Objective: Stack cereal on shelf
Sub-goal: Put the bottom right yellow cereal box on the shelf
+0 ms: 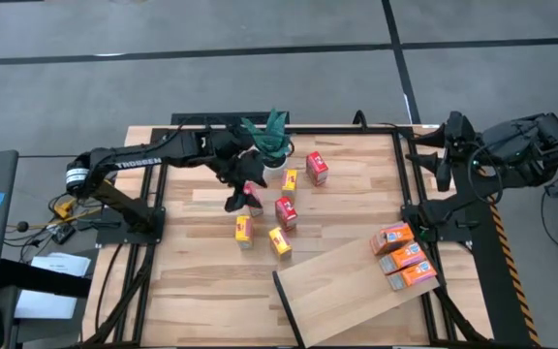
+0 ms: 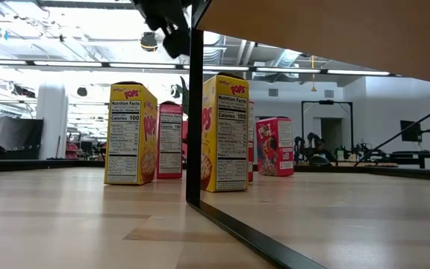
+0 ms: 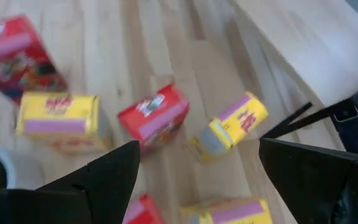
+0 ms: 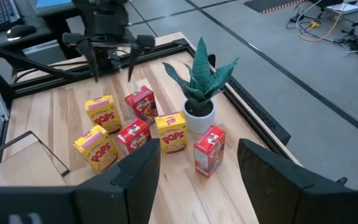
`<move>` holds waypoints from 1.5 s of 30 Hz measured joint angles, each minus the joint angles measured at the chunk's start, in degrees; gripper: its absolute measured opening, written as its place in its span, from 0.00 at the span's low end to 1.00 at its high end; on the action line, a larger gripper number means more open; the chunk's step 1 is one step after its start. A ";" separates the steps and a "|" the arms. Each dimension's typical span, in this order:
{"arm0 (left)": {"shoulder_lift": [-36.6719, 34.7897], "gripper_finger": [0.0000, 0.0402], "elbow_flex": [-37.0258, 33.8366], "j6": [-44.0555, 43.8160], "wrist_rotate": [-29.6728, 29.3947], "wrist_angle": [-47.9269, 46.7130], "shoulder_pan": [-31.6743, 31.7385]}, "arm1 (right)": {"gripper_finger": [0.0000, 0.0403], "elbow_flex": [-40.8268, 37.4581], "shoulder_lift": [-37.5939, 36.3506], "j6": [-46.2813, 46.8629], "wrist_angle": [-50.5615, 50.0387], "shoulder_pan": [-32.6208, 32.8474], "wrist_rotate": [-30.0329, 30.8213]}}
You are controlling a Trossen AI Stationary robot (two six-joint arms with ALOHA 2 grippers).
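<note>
Left tool (image 1: 243, 197): spread open, held above the cereal cluster (image 1: 281, 211).
Right tool (image 4: 197, 165): spread open, parked off the table (image 1: 201, 291).
Shelf (image 1: 347, 291): three orange boxes (image 1: 404, 258) carried.

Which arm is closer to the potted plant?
The left. Its pincer hangs open over the boxes just beside the plant, while the right pincer, also open, is parked off the table's far right edge.

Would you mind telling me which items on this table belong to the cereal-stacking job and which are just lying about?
Part of the job:
- small red cardboard cereal boxes
- small yellow cardboard cereal boxes
- small orange cardboard cereal boxes, already on the board
- pale flat wooden shelf board
- open left gripper, above the boxes

Just lying about:
- green potted plant in a white pot
</note>
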 joint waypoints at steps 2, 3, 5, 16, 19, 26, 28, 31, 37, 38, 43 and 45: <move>-0.02 0.80 0.02 1.45 -1.01 -0.40 -1.59 | 0.60 0.00 -0.02 0.02 0.02 0.00 -0.02; -0.02 0.80 0.00 2.00 -1.88 -0.52 -2.40 | 0.60 0.00 -0.02 0.01 0.00 0.00 -0.02; 0.01 0.80 0.01 2.26 -3.42 -0.88 -3.94 | 0.60 0.00 -0.02 0.02 0.01 0.00 -0.07; 0.35 0.80 0.00 -4.15 -5.42 -6.52 -12.12 | 0.60 0.00 -0.02 -0.17 -0.08 0.00 -0.13; 0.35 0.80 0.00 -5.49 -7.56 -9.15 -14.65 | 0.60 -0.01 -0.02 -0.20 -0.55 0.00 -0.15; 0.35 0.80 0.00 -9.01 -15.22 -9.14 -20.53 | 0.60 -0.02 -0.02 -0.15 -2.74 0.00 -0.21; 0.35 0.80 0.00 -9.41 -16.39 -8.42 -21.73 | 0.60 0.00 -0.02 -0.15 -3.09 0.00 -0.41; 0.37 0.80 0.00 -8.68 -16.53 -5.70 -22.50 | 0.60 -0.01 -0.02 -0.10 -3.15 0.00 -0.41; 0.38 0.80 0.00 -0.41 -16.02 -0.71 -21.25 | 0.60 -0.02 -0.02 0.02 -3.45 0.00 -0.43; 0.40 0.80 0.00 1.24 -15.58 0.23 -20.76 | 0.60 0.00 -0.02 0.02 -3.45 0.00 -0.44; 4.51 0.80 0.04 8.73 -10.11 3.49 -18.74 | 0.60 0.00 -0.02 0.02 -3.45 0.00 -0.50; 6.90 0.80 0.14 11.44 -6.51 5.29 -17.94 | 0.60 -0.01 -0.02 0.02 -3.44 0.00 -0.50</move>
